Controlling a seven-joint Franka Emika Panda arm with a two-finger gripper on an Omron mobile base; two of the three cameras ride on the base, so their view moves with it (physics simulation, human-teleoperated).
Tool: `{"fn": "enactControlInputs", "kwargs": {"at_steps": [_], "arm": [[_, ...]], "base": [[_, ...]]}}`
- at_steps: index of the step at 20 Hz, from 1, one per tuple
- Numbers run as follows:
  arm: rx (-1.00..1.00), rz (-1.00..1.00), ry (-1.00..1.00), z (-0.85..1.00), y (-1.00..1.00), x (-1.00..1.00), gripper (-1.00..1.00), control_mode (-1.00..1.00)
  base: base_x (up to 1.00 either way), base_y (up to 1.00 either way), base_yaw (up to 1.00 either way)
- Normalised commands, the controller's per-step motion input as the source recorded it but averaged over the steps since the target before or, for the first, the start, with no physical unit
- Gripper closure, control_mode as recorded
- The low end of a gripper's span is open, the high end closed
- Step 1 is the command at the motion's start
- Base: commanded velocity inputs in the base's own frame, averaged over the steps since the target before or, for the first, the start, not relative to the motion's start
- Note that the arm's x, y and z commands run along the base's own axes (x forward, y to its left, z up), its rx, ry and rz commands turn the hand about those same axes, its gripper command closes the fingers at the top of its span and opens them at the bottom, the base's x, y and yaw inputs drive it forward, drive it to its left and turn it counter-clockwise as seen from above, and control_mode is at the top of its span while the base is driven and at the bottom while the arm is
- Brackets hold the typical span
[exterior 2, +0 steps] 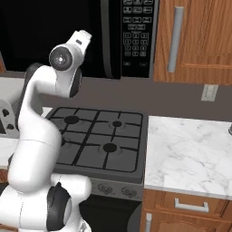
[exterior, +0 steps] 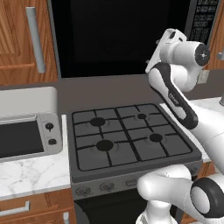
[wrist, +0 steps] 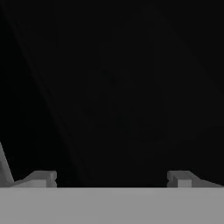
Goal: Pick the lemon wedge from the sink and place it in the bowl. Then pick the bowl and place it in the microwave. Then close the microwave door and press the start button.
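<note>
Going left to right in the left base view: there's a small silver toaster oven (exterior: 27, 134) at about 9 o'clock on the marble counter (exterior: 30, 175), then the gas stove (exterior: 129, 140) dead center, and the arm's wrist up at 1 o'clock, pushed against the dark window of the microwave door (exterior: 118, 37). The microwave (exterior 2: 97, 36) hangs right above the stove, keypad strip (exterior 2: 138, 36) at 12 o'clock in the right base view, with a wood cabinet (exterior 2: 197, 41) off toward 2 o'clock.

The claw: in the hand view the gripper (wrist: 111, 179) has its two tips sitting far apart at 7 and 5 o'clock, nothing between them, so it's spread wide and empty. All it's looking at is dark glass, close up.

I can't spot the lemon wedge, bowl or sink in these shots, so can't say where they are right now. The door looks closed to me, or very nearly; hard to be sure from the glare-free black.

Handling guess: the door is stiff, hinged and takes a flat push fine. The start button wants a light poke with one fingertip near the bottom of the keypad, so I'd reckon pinching the tips together first makes that easier. Pressing a neighboring key is the obvious risk.
</note>
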Motion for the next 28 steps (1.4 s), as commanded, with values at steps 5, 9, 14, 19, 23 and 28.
{"fn": "enactControlInputs", "kwargs": {"at_steps": [5, 9, 14, 19, 23, 28], "arm": [[-0.12, 0.26, 0.00, -0.06, 0.00, 0.05, -1.00, -1.00], [-0.15, 0.19, 0.00, -0.09, 0.02, 0.17, -1.00, -1.00], [-0.22, 0.12, 0.04, -0.11, 0.28, 0.05, -1.00, -1.00], [-0.26, 0.08, -0.02, -0.26, 0.30, -0.02, -1.00, -1.00], [-0.23, 0.00, -0.08, -0.36, 0.30, 0.22, -1.00, -1.00], [-0.15, 0.04, -0.02, -0.40, 0.04, 0.47, -1.00, -1.00]], "base": [[0.00, 0.00, 0.00], [0.00, 0.00, 0.00], [0.00, 0.00, 0.00], [0.00, 0.00, 0.00], [0.00, 0.00, 0.00], [0.00, 0.00, 0.00]]}}
